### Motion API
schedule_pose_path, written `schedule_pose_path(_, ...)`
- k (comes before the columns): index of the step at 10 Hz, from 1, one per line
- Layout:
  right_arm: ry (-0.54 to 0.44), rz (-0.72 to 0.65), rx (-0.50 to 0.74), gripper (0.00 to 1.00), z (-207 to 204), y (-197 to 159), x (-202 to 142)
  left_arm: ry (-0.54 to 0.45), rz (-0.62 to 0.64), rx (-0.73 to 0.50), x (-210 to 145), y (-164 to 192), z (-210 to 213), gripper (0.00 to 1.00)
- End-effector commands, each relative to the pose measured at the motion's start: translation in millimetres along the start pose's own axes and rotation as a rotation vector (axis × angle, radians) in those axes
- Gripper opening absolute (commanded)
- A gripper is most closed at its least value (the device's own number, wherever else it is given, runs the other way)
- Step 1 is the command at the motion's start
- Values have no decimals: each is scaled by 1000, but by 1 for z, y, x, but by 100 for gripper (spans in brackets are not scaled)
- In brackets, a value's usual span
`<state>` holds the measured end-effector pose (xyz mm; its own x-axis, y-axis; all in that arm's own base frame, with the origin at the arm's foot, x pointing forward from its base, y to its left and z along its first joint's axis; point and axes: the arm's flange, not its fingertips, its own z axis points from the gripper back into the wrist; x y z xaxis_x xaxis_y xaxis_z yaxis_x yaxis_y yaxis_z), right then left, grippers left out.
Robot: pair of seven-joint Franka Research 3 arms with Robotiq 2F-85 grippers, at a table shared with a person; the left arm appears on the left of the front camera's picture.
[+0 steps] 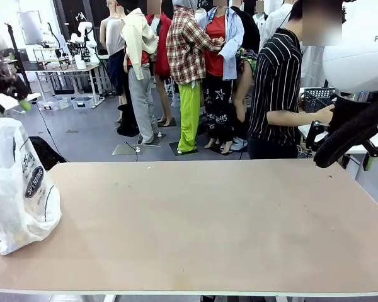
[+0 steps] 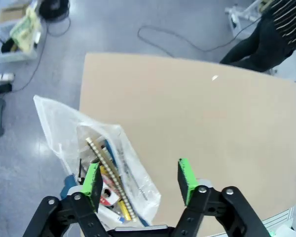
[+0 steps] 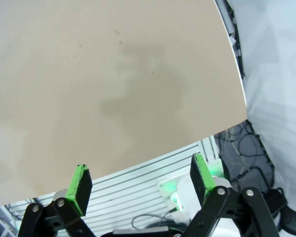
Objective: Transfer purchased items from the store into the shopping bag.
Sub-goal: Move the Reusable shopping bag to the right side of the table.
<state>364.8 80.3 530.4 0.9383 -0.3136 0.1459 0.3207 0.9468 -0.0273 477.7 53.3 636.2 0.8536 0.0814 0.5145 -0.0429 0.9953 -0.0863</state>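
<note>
The bag [image 1: 19, 189] stands at the table's [image 1: 208, 220] left end, items [image 2: 108, 182] inside (details unclear). Above the bag, the left gripper [image 2: 140, 180] gapes, empty. Off the table's right edge, the right gripper [image 3: 140, 182] is spread wide, empty.

Before me lies the flat beige table [image 1: 208, 220]. Beyond its far edge a person in a black-and-white striped shirt [image 1: 274, 94] stands on the grey floor [image 1: 82, 135].

Left end effector [image 2: 139, 178] raised, pads apart, empty; right end effector [image 3: 140, 182] raised, pads wide apart, empty.
</note>
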Motion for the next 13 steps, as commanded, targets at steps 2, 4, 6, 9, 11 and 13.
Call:
schedule_pose_path(2,9,12,-2,100,2,0,0,-123,-81,-50,-24,-76,19,100)
schedule_pose_path(4,9,12,-2,100,2,0,0,-69,-72,-113,-35,-139,-3,100)
schedule_pose_path(6,9,12,-2,100,2,0,0,31,-137,-205,-46,-187,-45,100)
schedule_pose_path(9,9,12,-2,100,2,0,0,102,-223,-197,-57,-221,-99,100)
schedule_pose_path(11,9,12,-2,100,2,0,0,147,-188,-349,-63,-225,-124,100)
schedule_pose_path(13,9,12,-2,100,2,0,0,127,-206,-196,-69,-229,-114,100)
